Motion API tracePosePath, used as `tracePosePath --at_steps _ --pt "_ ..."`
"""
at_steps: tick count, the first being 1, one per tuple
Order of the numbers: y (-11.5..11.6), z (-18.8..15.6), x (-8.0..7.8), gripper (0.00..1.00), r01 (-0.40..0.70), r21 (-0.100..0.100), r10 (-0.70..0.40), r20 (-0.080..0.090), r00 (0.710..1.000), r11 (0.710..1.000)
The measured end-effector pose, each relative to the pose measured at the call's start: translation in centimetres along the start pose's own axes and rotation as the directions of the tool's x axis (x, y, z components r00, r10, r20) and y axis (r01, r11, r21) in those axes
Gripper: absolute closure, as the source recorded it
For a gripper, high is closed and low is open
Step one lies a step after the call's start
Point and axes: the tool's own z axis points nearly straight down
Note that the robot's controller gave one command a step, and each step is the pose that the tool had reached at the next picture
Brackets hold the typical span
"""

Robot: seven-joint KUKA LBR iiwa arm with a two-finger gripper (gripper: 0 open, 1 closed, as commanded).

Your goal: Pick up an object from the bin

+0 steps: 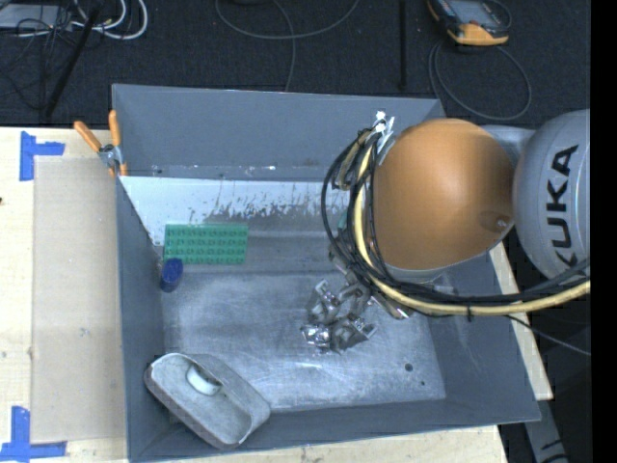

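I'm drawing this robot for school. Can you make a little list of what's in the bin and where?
bin: grey metal
gripper: over the floor's middle, right of the things
green plate: flat, back left
blue cap: by the plate's front left corner
grey case: front left corner, white wheel inside

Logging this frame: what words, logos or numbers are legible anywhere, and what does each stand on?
"KUKA": on the grey housing of the arm, letters running up its side.
Green studded plate: no text to read.
Blue piece: no text to read.
Grey casing at the bin's near corner: no marking legible.
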Motion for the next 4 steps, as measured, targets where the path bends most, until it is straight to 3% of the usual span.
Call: tracePosePath --at_steps 1,2,3,4 --pt "0.1 0.4 0.1 0.0 -0.002 -0.005 0.002 -0.007 1.0 1.0" --pt "-0.2 18.2 -0.9 0.0 0.246 -0.009 -0.246 -0.005 0.969 0.969" --pt "-0.3 17.8 -1.1 1.0 0.245 -0.004 -0.245 -0.001 0.969 0.969" --pt "-1.0 7.9 -0.5 1.0 0.266 -0.001 -0.266 -0.001 0.964 0.964"
